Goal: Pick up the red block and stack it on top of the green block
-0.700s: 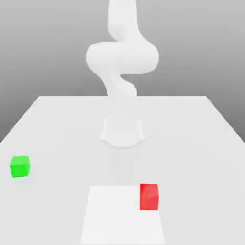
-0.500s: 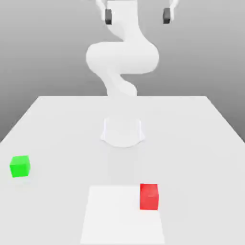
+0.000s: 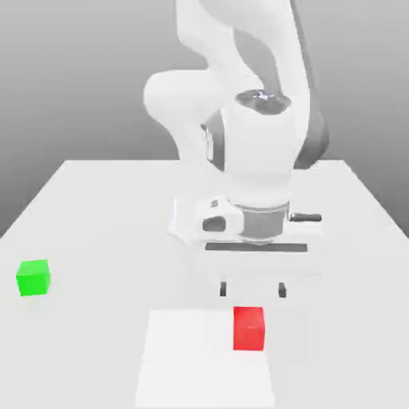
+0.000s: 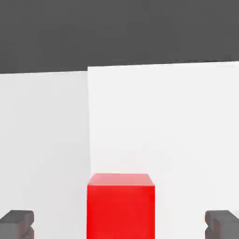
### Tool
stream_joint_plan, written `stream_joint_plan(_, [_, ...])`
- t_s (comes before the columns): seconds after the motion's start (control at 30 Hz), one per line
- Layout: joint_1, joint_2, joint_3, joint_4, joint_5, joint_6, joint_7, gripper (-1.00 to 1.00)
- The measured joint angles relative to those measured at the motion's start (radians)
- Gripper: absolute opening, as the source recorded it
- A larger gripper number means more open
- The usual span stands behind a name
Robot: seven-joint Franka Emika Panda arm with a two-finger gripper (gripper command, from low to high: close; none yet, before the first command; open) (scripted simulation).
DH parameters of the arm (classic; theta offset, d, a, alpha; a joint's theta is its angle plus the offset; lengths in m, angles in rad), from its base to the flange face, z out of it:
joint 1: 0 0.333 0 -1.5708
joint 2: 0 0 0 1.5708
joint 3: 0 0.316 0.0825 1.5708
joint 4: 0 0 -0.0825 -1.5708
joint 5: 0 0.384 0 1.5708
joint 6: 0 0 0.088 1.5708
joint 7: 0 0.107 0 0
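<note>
- Red block [image 3: 248, 328]: small matte cube with flat faces and square edges. Judged rigid, light and not fragile; the matte finish should give adequate friction.
- Location: the red block rests on the bench [image 3: 96, 208] at the near edge, on a paler square patch [image 3: 184, 359]. It lies at about 6 o'clock from the arm's base in the exterior view.
- Green block [image 3: 33, 277]: sits well apart from the red block, at about 9 o'clock from it.
- End effector [image 3: 252, 289]: hangs just above the red block with fingers spread wide and nothing held. In the hand view the fingertips [image 4: 17, 223] flank the red block [image 4: 121, 205] with clearance on both sides.
- Recommended hold: two opposite vertical faces, at mid-height, squarely centred. An off-centre or corner grip is judged likely to twist the cube.
</note>
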Motion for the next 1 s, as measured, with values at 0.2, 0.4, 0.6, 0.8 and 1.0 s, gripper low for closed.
stream_joint_plan(0.2, [0.043,0.173,-0.063,0.021,-0.085,0.145,0.064,-1.00])
stream_joint_plan(0.4, [0.045,0.176,-0.065,0.022,-0.087,0.148,0.066,-1.00])
stream_joint_plan(0.6, [0.020,-0.017,-0.014,-0.007,0.010,-0.015,-0.006,-1.00])
stream_joint_plan(0.8, [-0.072,-0.076,-0.173,0.005,0.010,-0.083,-0.031,-1.00])
stream_joint_plan(1.0, [-0.333,-0.095,-0.306,0.030,-0.006,-0.124,-0.053,-1.00])
